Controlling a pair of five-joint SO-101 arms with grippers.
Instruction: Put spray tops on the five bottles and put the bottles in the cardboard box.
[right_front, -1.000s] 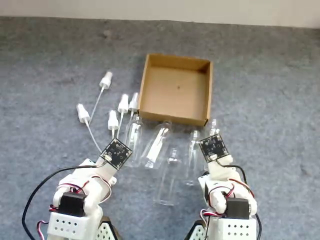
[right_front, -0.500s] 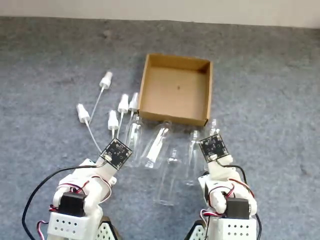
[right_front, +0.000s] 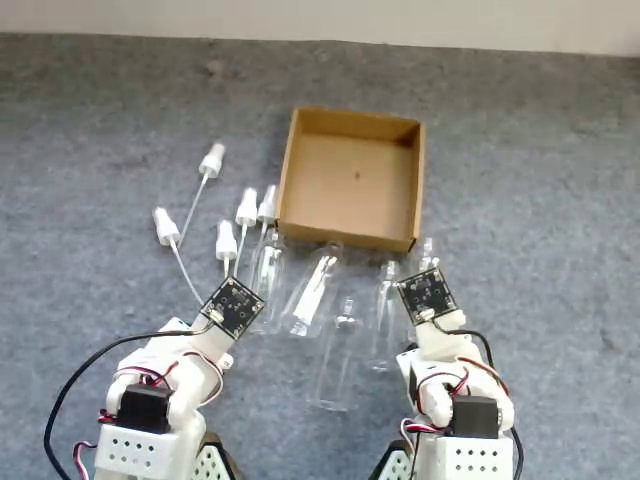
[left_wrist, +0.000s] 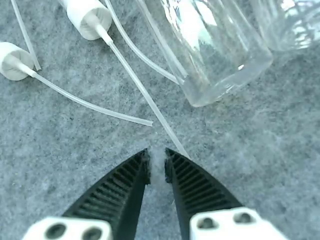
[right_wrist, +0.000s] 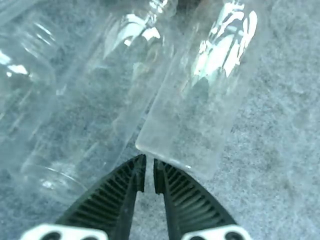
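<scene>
- High view: a fixed camera above the table looks down and slightly forward. The left arm and right arm are based at the near edge. The cardboard box lies farther off, and a pale wall strip bounds the far edge. This is the widest and most distant view.
- Left wrist view: a camera on the left arm faces along the left gripper onto the table at very close range. It shares with the high view the spray tops and two bottle bases ahead of that arm.
- Right wrist view: a camera on the right arm faces along the right gripper, equally close. It shares with the high view the bottles ahead of that arm.
</scene>
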